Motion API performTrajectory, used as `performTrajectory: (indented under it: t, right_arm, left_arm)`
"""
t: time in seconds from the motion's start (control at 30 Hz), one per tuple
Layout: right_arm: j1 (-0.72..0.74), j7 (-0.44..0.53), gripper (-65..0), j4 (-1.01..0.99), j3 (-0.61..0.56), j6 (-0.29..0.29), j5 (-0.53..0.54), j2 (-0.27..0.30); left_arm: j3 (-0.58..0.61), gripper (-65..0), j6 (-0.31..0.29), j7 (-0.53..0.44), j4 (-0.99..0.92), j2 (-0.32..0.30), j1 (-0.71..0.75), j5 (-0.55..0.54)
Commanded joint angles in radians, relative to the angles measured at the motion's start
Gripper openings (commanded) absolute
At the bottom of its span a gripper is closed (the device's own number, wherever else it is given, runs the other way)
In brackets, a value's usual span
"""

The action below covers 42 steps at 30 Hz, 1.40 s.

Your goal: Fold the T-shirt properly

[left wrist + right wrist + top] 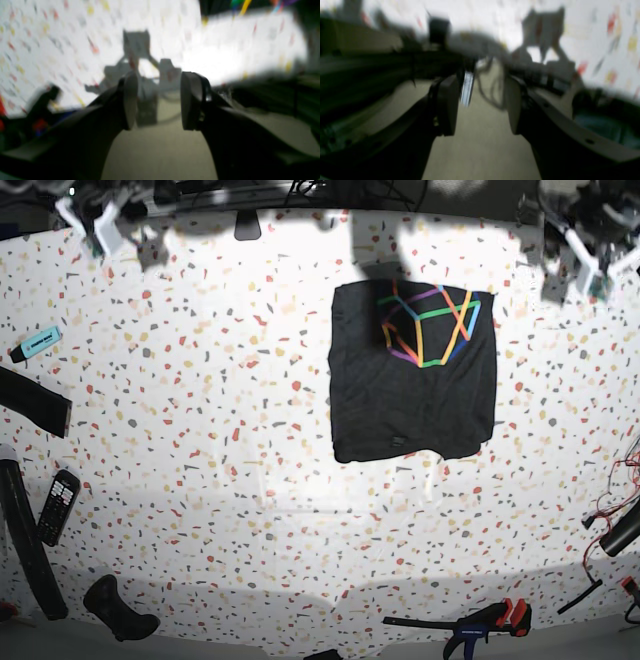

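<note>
left fingers point(131, 100) spread, empty | right fingers point(448, 105) spread, empty — blurred | base view only: folded T-shirt point(412, 380), print up

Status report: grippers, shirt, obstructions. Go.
Left gripper open, empty. Right gripper open, empty. T-shirt folded into a rectangle on the table, print up. Nothing lying on it.
</note>
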Motion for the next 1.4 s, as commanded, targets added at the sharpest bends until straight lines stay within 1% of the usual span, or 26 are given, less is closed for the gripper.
performTrajectory:
  t: [0.0,0.07,0.2,0.3,0.33,0.4,0.47,0.53,0.63,0.67,0.7,0.73,0.77,0.8,0.83,0.87,0.9,1.0,1.1,1.17,1.3,1.37]
  right_arm:
    - [-0.043,0.005,-36.0,0.017,0.007,0.005,0.016,0.008]
    - [-0.107,0.009,-36.0,0.017,0.007,0.005,-0.003,0.008]
    - [-0.2,0.057,-36.0,0.008,0.007,0.005,-0.114,0.008]
    - [-0.231,0.106,-36.0,-0.045,0.003,0.005,-0.134,0.008]
    - [-0.23,0.123,-36.0,-0.078,0.0,0.005,-0.135,0.008]
    - [-0.224,0.172,-36.0,-0.174,-0.024,0.005,-0.142,0.023]
    - [-0.2,0.269,-36.0,-0.309,-0.087,0.005,-0.181,0.059]
    - [-0.144,0.372,-36.0,-0.485,-0.174,0.005,-0.23,0.098]
    - [-0.003,0.515,-35.9,-0.795,-0.327,0.005,-0.324,0.148]
    - [0.053,0.577,-35.9,-0.904,-0.377,0.005,-0.354,0.159]
    - [0.112,0.639,-35.9,-1.013,-0.424,0.005,-0.38,0.166]
    - [0.175,0.696,-36.0,-1.122,-0.473,0.005,-0.399,0.17]
    - [0.241,0.737,-35.9,-1.229,-0.521,0.0,-0.41,0.172]
    - [0.312,0.763,-36.0,-1.336,-0.569,-0.023,-0.432,0.171]
    - [0.387,0.77,-36.0,-1.441,-0.62,-0.043,-0.449,0.17]
    - [0.462,0.772,-36.0,-1.542,-0.673,-0.06,-0.448,0.168]
    - [0.533,0.79,-36.0,-1.635,-0.727,-0.067,-0.448,0.164]
    - [0.712,0.829,-36.0,-1.827,-0.875,-0.068,-0.448,0.144]
    - [0.812,0.828,-36.0,-1.884,-0.994,-0.068,-0.447,0.119]
    - [0.84,0.814,-36.0,-1.886,-1.051,-0.077,-0.442,0.104]
    - [0.856,0.799,-36.0,-1.885,-1.127,-0.108,-0.441,0.076]
    - [0.853,0.8,-36.0,-1.885,-1.149,-0.108,-0.44,0.066]
  left_arm:
    - [-0.005,-38.8,-0.012,-0.02,0.018,-0.003,0.036,0.009]
    - [-0.005,-38.8,-0.039,-0.035,0.018,0.006,0.093,0.009]
    - [-0.003,-38.8,-0.153,-0.055,0.005,0.054,0.186,0.009]
    - [0.0,-38.8,-0.231,-0.105,-0.064,0.103,0.226,0.008]
    - [0.002,-38.8,-0.259,-0.151,-0.112,0.115,0.227,0.009]
    - [0.022,-38.8,-0.295,-0.254,-0.247,0.126,0.202,0.01]
    - [0.067,-38.8,-0.325,-0.307,-0.426,0.127,0.134,0.029]
    - [0.13,-38.8,-0.344,-0.366,-0.642,0.127,0.036,0.098]
    - [0.233,-38.8,-0.343,-0.517,-1.003,0.13,-0.141,0.185]
    - [0.263,-38.8,-0.341,-0.573,-1.122,0.137,-0.201,0.209]
    - [0.286,-38.8,-0.331,-0.619,-1.235,0.146,-0.259,0.229]
    - [0.302,-38.8,-0.307,-0.653,-1.342,0.158,-0.315,0.246]
    - [0.311,-38.8,-0.275,-0.678,-1.443,0.172,-0.367,0.267]
    - [0.312,-38.8,-0.237,-0.686,-1.532,0.187,-0.416,0.285]
    - [0.312,-38.8,-0.198,-0.679,-1.612,0.2,-0.463,0.294]
    - [0.312,-38.8,-0.176,-0.672,-1.685,0.211,-0.508,0.299]
    - [0.312,-38.8,-0.173,-0.659,-1.743,0.22,-0.548,0.299]
    - [0.312,-38.8,-0.174,-0.634,-1.823,0.238,-0.619,0.299]
    - [0.312,-38.8,-0.174,-0.629,-1.808,0.245,-0.625,0.299]
    - [0.312,-38.8,-0.172,-0.63,-1.793,0.246,-0.62,0.314]
    - [0.312,-38.8,-0.1,-0.629,-1.781,0.246,-0.617,0.363]
    - [0.312,-38.8,-0.095,-0.629,-1.781,0.246,-0.617,0.381]
